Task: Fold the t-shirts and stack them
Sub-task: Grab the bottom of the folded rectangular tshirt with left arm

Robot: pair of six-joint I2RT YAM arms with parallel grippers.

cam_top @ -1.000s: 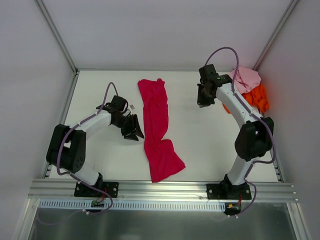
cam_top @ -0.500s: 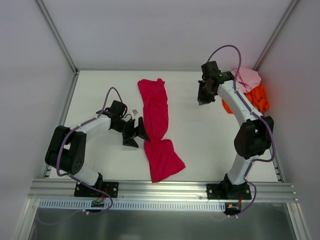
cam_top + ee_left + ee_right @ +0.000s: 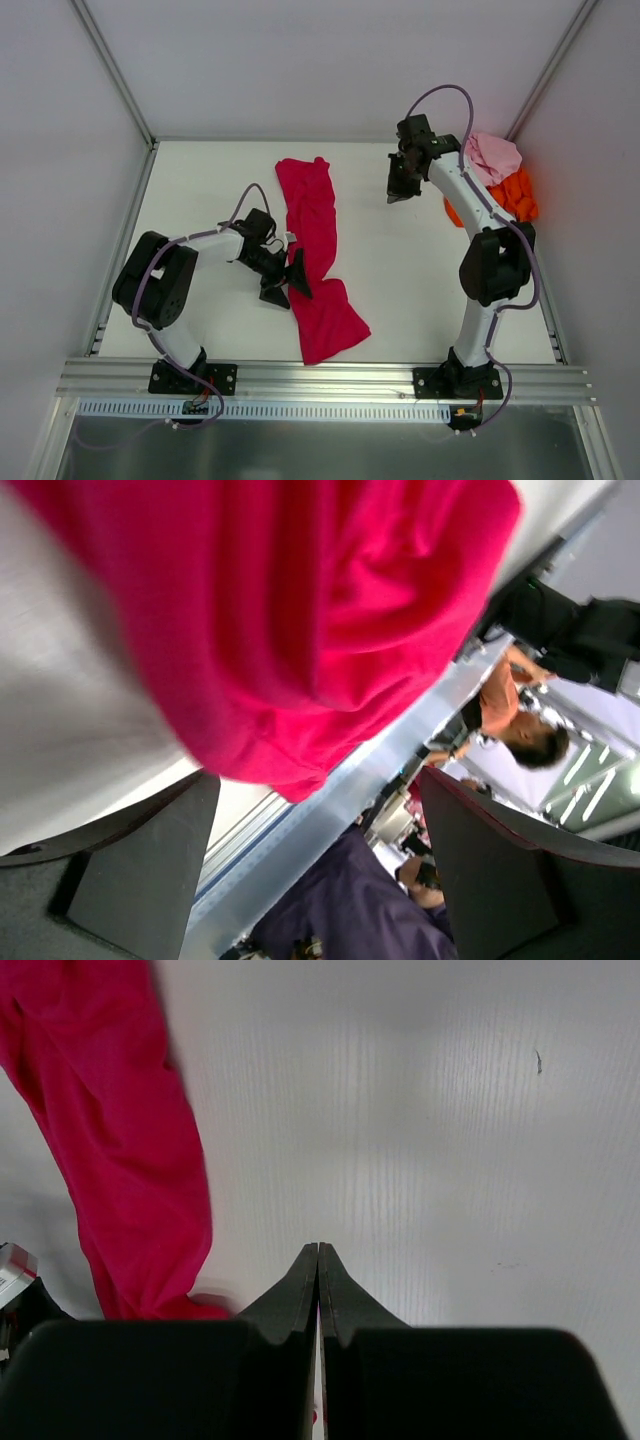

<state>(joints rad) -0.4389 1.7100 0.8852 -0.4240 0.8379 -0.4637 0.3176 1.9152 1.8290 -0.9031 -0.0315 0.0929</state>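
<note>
Top external: left claw (image 3: pixel 288 283) spread apart at the left edge of the crimson t-shirt (image 3: pixel 312 240), which lies lengthwise on the worktop (image 3: pixel 210 180). Right claw (image 3: pixel 397 190) pressed together, gripping nothing. Pink t-shirt (image 3: pixel 492 157) and orange t-shirt (image 3: pixel 518 196) heaped at far right corner.

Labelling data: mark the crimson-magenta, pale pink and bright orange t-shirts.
crimson-magenta cloth t-shirt (image 3: pixel 312 228), top view, its middle
pale pink cloth t-shirt (image 3: pixel 493 157), top view, crumpled top
bright orange cloth t-shirt (image 3: pixel 520 196), top view, right side

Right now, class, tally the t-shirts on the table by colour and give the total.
crimson-magenta t-shirt: 1
pale pink t-shirt: 1
orange t-shirt: 1
Total: 3
</note>
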